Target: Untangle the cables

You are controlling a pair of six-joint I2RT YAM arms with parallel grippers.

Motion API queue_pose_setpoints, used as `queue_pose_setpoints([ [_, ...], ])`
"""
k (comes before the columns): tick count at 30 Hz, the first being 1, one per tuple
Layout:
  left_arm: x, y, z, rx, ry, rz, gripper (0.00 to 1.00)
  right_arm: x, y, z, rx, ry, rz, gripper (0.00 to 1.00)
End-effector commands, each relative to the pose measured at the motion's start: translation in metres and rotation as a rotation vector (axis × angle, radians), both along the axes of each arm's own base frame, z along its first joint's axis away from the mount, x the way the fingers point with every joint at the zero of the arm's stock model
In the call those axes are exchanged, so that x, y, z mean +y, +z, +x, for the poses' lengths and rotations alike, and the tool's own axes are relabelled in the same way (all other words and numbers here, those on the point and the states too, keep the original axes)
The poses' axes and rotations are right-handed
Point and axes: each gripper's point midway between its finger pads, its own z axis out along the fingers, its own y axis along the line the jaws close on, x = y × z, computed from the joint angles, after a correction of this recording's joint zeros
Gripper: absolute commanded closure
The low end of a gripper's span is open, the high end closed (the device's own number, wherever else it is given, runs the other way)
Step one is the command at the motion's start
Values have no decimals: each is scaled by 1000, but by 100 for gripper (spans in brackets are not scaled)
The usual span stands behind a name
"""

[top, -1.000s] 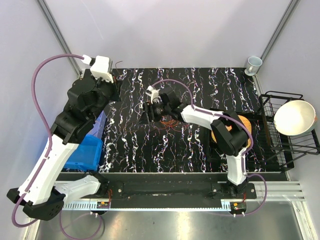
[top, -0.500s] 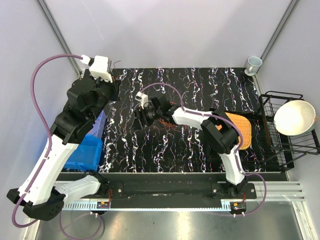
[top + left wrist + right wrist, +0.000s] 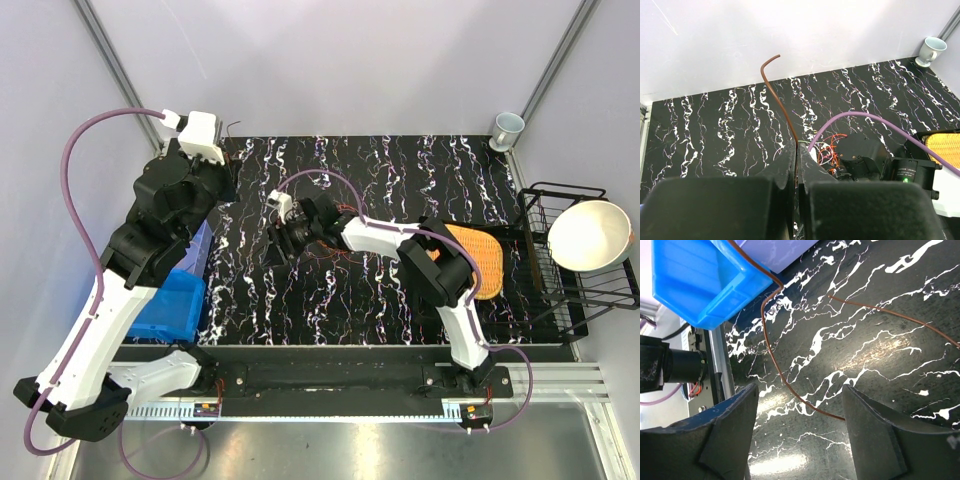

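The cables (image 3: 338,252) lie as a small tangle of thin orange and red loops on the black marbled mat (image 3: 400,300), and show as cables (image 3: 828,149) in the left wrist view. My left gripper (image 3: 796,150) is shut on a brown cable (image 3: 782,100) whose bent free end sticks up past the jaws. From above, the left gripper (image 3: 224,182) hangs at the mat's far-left edge. My right gripper (image 3: 284,236) stands open just left of the tangle. In its wrist view the brown cable (image 3: 774,365) runs loose across the mat between the right gripper (image 3: 800,426) fingers, untouched.
A blue bin (image 3: 172,300) sits off the mat's left edge, seen also as the blue bin (image 3: 700,280). An orange woven mat (image 3: 482,262) lies at the right. A black wire rack (image 3: 560,290) holds a white bowl (image 3: 590,235). A cup (image 3: 508,128) stands at the far right corner.
My right gripper has moved left across the mat, a little farther from the tangle on its left side, and its jaws opened slightly wider. The left arm has not moved.
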Motion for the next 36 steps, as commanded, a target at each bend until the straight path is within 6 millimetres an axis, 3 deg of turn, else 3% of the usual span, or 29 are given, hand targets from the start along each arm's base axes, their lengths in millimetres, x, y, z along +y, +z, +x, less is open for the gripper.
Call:
queue_pose_setpoints([
  [1, 8, 12, 1, -41, 32, -8, 100, 10, 0, -8, -20, 72, 15, 30],
  [7, 8, 11, 1, -38, 30, -7, 100, 13, -6, -7, -42, 72, -1, 33],
  [16, 10, 6, 4, -30, 42, 3, 100, 12, -4, -11, -27, 85, 14, 66],
  [22, 12, 4, 6, -28, 53, 3, 100, 9, 0, -18, -11, 97, 32, 100],
  [27, 14, 2, 8, -21, 68, 11, 100, 8, 7, -28, 14, 120, 67, 100],
  [28, 15, 2, 8, -22, 71, 10, 100, 8, 9, -29, 20, 124, 72, 95],
  [32, 16, 3, 8, -23, 74, 8, 100, 9, 13, -32, 33, 143, 79, 60],
  [36, 17, 4, 8, -23, 76, 8, 100, 9, 11, -33, 41, 149, 76, 56],
])
